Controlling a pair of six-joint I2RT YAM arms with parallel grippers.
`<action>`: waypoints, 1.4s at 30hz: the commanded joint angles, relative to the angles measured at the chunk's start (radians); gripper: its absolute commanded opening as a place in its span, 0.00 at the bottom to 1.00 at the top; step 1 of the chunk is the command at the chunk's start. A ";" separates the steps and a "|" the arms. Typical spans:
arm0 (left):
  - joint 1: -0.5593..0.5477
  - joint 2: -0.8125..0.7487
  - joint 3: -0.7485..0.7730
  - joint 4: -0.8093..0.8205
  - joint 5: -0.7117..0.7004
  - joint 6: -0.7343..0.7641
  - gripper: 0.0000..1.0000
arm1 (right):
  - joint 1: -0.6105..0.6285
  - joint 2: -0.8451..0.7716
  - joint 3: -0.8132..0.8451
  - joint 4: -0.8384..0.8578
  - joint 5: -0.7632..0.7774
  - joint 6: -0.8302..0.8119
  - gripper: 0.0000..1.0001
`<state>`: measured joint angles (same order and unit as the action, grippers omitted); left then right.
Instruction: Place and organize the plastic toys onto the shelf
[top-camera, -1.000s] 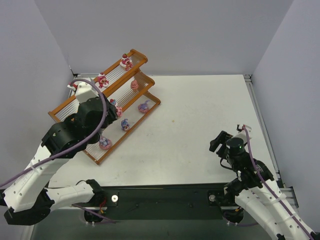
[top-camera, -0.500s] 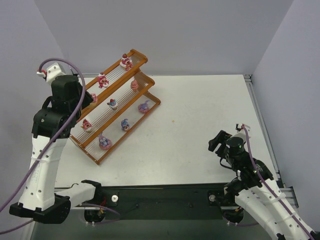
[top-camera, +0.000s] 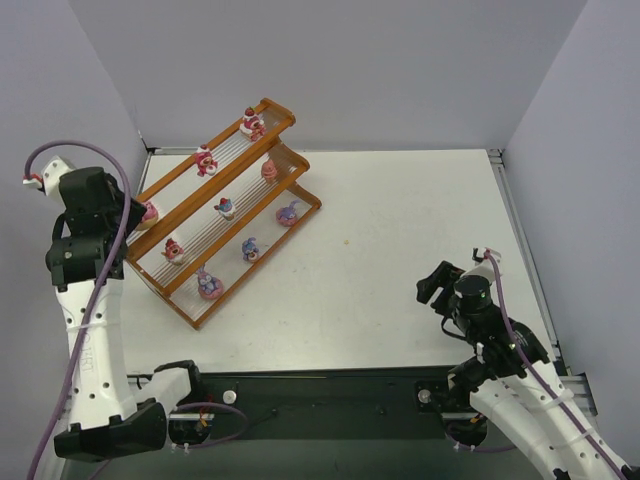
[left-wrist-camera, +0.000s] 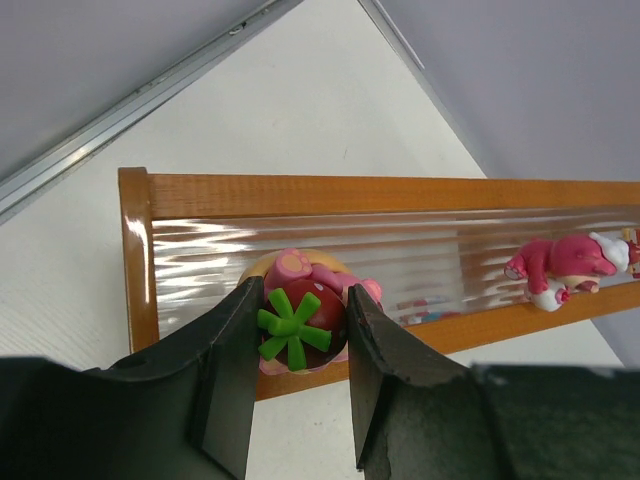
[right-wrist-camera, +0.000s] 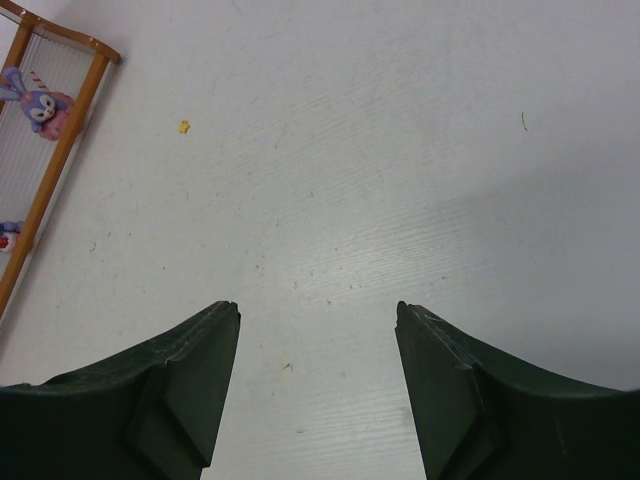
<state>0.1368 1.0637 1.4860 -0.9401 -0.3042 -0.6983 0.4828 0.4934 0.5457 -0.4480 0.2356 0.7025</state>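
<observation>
In the left wrist view, the left claw (left-wrist-camera: 303, 300) covered both flanks of the strawberry-topped toy (left-wrist-camera: 300, 322). The shelf (left-wrist-camera: 400, 195) ran off the right edge, which cut through a white-and-pink toy (left-wrist-camera: 630, 245). In the right wrist view, the left edge clipped another toy (right-wrist-camera: 5, 236).

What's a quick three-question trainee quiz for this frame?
1. True or false: the right pincer holds a toy.
2. How many plastic toys stand on each tier of the shelf?
3. In the left wrist view, which shows between the left pincer fingers? A purple bunny; B strawberry-topped toy; C blue car.

Key: 1 false, it is open over bare table; 2 three; 3 B.
</observation>
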 joint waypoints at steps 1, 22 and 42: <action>0.084 -0.024 -0.026 0.096 0.115 -0.029 0.00 | -0.009 -0.036 -0.007 0.019 -0.001 -0.015 0.64; 0.136 -0.070 -0.124 0.176 0.177 -0.098 0.43 | -0.009 -0.052 -0.016 0.014 -0.013 -0.017 0.64; 0.136 -0.094 0.028 0.083 0.183 -0.026 0.90 | -0.009 -0.065 0.002 0.011 -0.027 -0.034 0.74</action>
<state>0.2661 1.0092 1.4117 -0.8398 -0.1303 -0.7753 0.4782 0.4309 0.5346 -0.4454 0.2161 0.6979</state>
